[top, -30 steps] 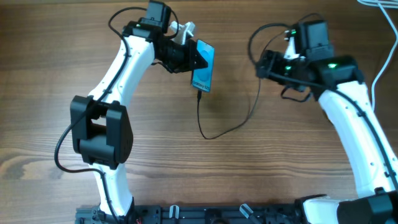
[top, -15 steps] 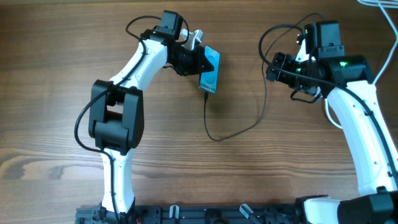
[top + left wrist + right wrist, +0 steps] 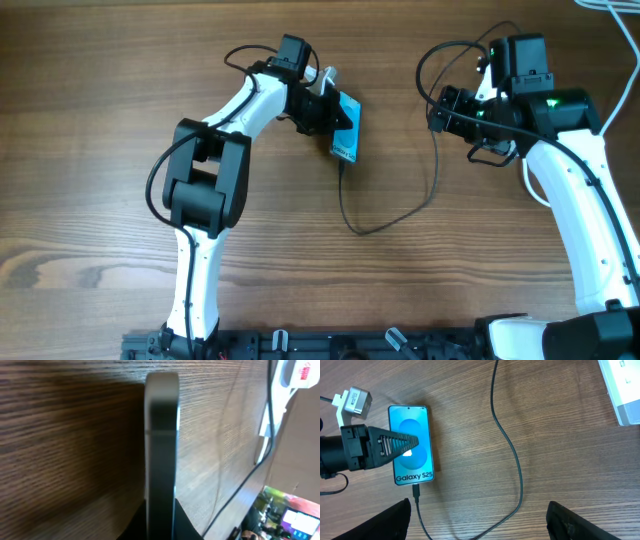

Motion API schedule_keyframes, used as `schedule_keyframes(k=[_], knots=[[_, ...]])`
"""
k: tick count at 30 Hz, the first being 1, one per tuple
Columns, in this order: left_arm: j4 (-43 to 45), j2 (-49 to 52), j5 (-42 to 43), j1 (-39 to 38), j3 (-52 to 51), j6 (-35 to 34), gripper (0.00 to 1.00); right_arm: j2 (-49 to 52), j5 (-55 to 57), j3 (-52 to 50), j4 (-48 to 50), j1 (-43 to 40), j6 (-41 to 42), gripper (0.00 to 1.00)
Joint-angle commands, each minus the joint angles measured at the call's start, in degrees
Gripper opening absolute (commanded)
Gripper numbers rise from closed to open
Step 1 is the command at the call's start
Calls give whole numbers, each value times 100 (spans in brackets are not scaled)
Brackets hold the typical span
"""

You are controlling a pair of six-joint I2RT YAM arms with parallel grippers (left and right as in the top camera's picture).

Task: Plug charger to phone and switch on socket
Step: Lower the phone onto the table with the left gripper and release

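Note:
My left gripper (image 3: 335,112) is shut on the phone (image 3: 346,142), whose cyan screen shows at the table's top centre. In the right wrist view its fingers (image 3: 395,446) lie across the phone (image 3: 412,462), which reads "Galaxy S25". In the left wrist view the phone (image 3: 161,445) is edge-on between the fingers (image 3: 160,522). The charger (image 3: 395,215) sits with its connector (image 3: 415,491) in the phone's bottom edge and curves right and up. My right gripper (image 3: 480,527) is open and empty above the cable. A corner of the white socket (image 3: 622,390) shows far right, and also in the left wrist view (image 3: 296,372).
A white lead (image 3: 618,85) runs along the table's right edge. The black cable loop (image 3: 512,455) lies between the phone and the socket. Bare wooden table (image 3: 100,120) stretches to the left and front.
My left gripper has carried the phone to the right, dragging the cable with it. The right arm shifted right a second ago and has since held still.

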Motion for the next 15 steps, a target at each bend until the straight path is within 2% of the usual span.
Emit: schedule_keyframes(k=[1, 8, 9, 10, 13, 15], knots=[[28, -39, -483, -61, -243, -129, 4, -138, 94, 98, -9, -2, -81, 87], [334, -39, -623, -66, -662, -199, 6, -138, 94, 98, -13, -4, -81, 87], [310, -39, -765, -66, -662, -199, 9, -138, 94, 98, -9, -4, -83, 87], [299, -39, -890, -66, -662, -199, 18, -138, 94, 98, -4, -4, -81, 87], [297, -39, -1156, -66, -662, -199, 20, -138, 94, 98, -15, -4, -83, 88], [273, -39, -1309, -72, -662, -192, 27, -138, 94, 98, -28, -4, -83, 88]])
